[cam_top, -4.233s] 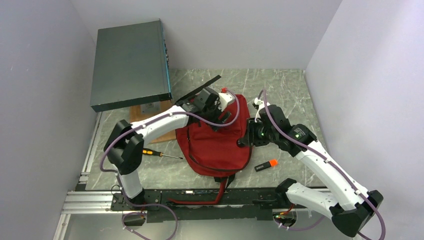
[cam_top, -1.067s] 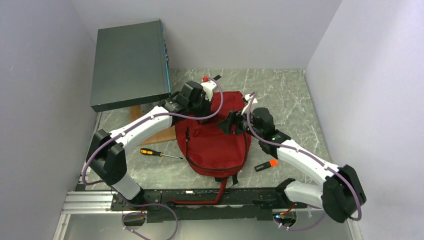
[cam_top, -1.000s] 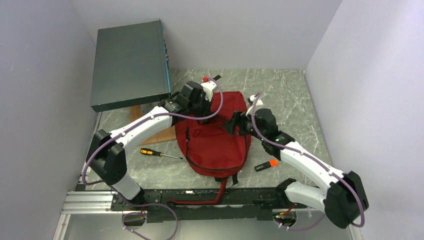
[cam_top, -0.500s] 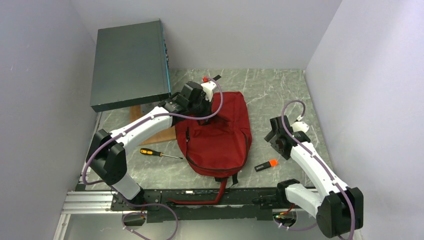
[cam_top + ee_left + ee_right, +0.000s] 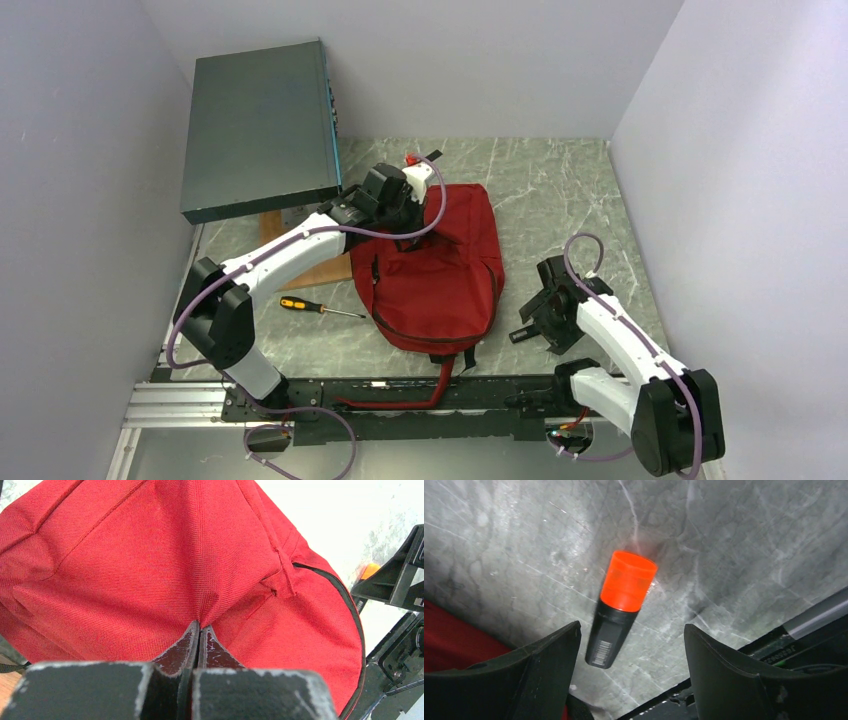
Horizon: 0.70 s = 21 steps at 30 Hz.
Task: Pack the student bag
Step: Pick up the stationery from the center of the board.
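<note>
Closest to the bases, on the right side of the grey marbled worktop [image 5: 560,190]: right gripper [image 5: 631,649] pointing straight down, jaws spread wide and empty, one to either side of a stubby black highlighter with a bright orange cap [image 5: 623,607] lying flat on the stone, touching neither jaw. Judged as the pick-up step for one of the loose items, with nothing gripped yet. Calls next for a straight descent to bracket the black barrel, then a squeeze across its width; worth squaring up first, given the slant of the barrel between the jaws, cap end pointing away. Over on the left, well apart from all that, a slim screwdriver with an orange-and-black handle [image 5: 318,308], flat on the worktop near the bag's left edge, untouched. Mid-worktop between the two arms: the student bag [image 5: 440,275], a dark red fabric backpack lying flat, red shoulder strap trailing toward the near rail, a black zip line curving round its right flank. At its far end, left gripper [image 5: 200,630] clamped fully shut on a pinched fold of the red cloth, drawing it into a ridge; probably meant to hold the mouth up for loading, though impossible to tell from either view whether open. Needs a firm pinch there to keep the fold in place. Farthest back, left corner: a large flat dark grey metal box [image 5: 260,125], propped at a tilt above a brown wooden board [image 5: 275,228].
</note>
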Each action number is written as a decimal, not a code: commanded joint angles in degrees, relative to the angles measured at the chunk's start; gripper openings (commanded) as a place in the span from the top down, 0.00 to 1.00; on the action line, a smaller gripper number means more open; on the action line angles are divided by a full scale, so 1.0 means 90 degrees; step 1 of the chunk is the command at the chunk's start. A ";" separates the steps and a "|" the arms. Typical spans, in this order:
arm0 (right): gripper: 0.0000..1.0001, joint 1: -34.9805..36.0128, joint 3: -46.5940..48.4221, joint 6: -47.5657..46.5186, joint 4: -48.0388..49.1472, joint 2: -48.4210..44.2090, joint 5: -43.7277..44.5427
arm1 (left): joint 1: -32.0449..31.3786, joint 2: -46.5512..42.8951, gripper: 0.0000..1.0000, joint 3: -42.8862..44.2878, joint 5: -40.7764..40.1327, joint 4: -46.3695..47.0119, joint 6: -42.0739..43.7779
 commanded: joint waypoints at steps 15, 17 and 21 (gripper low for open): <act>0.67 -0.0016 -0.0617 0.1004 0.1389 -0.0009 0.0162 | -0.0052 -0.0033 1.00 0.0174 0.0195 0.0095 -0.0197; 0.82 -0.0016 -0.0498 0.0895 0.1275 -0.0028 0.0300 | -0.0061 -0.0012 1.00 0.0209 0.0186 0.0041 -0.0191; 1.00 -0.0017 0.0239 0.0038 0.0926 -0.0306 0.0789 | -0.0061 -0.0057 1.00 0.0143 0.0140 0.0094 -0.0168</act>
